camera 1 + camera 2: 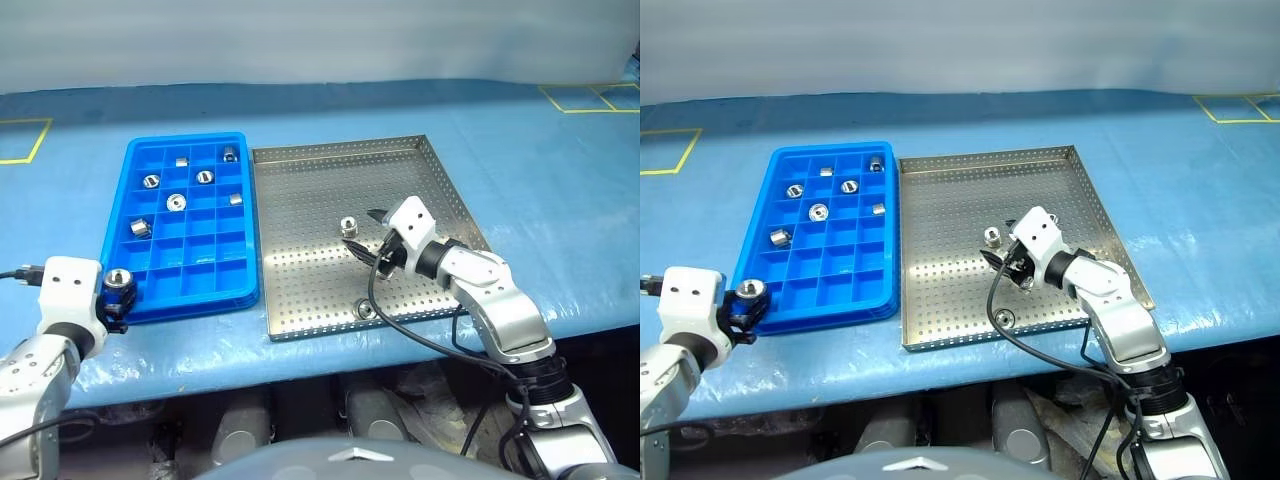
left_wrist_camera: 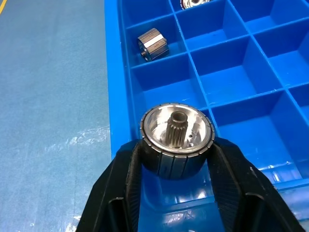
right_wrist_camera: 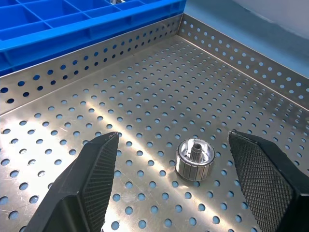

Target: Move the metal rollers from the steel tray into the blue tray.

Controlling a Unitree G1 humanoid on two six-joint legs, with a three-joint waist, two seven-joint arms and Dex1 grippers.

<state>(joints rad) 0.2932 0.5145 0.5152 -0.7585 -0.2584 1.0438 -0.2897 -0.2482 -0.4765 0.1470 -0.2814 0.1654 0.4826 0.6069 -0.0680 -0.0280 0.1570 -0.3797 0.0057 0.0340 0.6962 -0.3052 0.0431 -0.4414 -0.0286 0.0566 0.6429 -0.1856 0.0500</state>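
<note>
1. Left gripper [image 2: 176, 193] clasps a roller [image 2: 177, 140] over the blue tray's [image 1: 118, 195] near-left corner; judged mid-drop, needing its fingers spread.
2. Seven rollers fill far compartments.
3. Right gripper [image 3: 188, 186] gapes around the steel tray's [image 1: 330, 165] central roller [image 3: 194, 159]; it stays open.

blue table cover [image 1: 560, 190], yellow tape markings [image 1: 25, 140].
</note>
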